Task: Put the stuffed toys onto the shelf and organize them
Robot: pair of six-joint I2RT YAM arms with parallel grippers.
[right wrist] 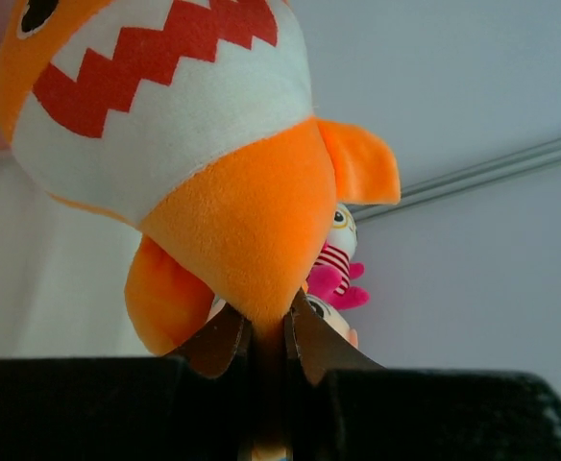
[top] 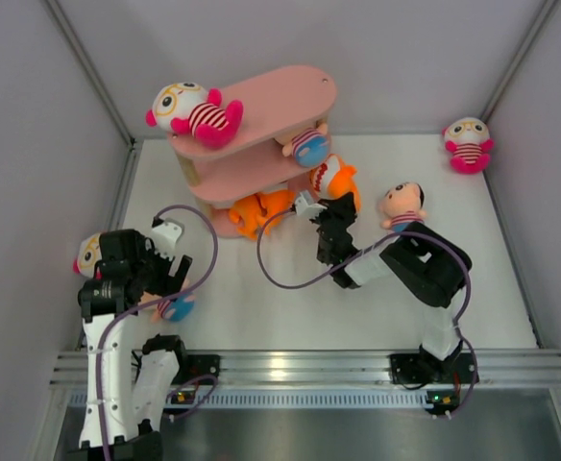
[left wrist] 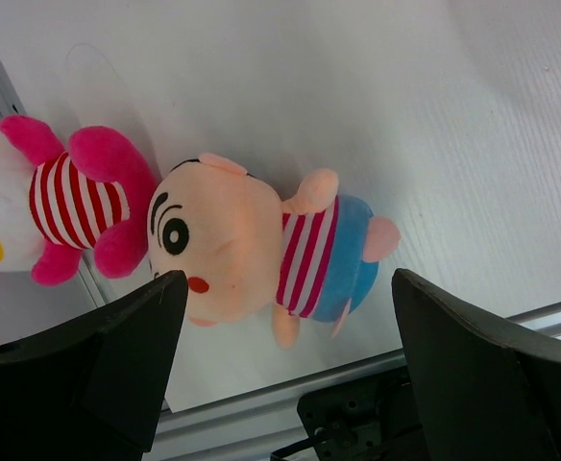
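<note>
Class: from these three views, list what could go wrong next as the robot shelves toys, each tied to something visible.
The right claw pinches the orange shark only by a narrow tip of its orange body; it may slip out.
That shark hangs near the shelf end, by a peach doll on the middle tier; a nudge might dislodge it.
The open left claw hovers over a blue-bottomed doll, a white-headed doll close beside; closing may catch both.

1. White table (top: 290,307): 1 glasses doll (top: 468,144) at upper right, 1 peach doll (top: 402,205) right of centre, 1 white-headed doll (top: 88,254) and 1 blue-bottomed doll (top: 177,307) at lower left.
2. Pink shelf (top: 280,96), upper centre: striped doll (top: 192,110) on the top board, small doll (top: 306,146) on the middle board, orange shark (top: 256,211) at its base.
</note>
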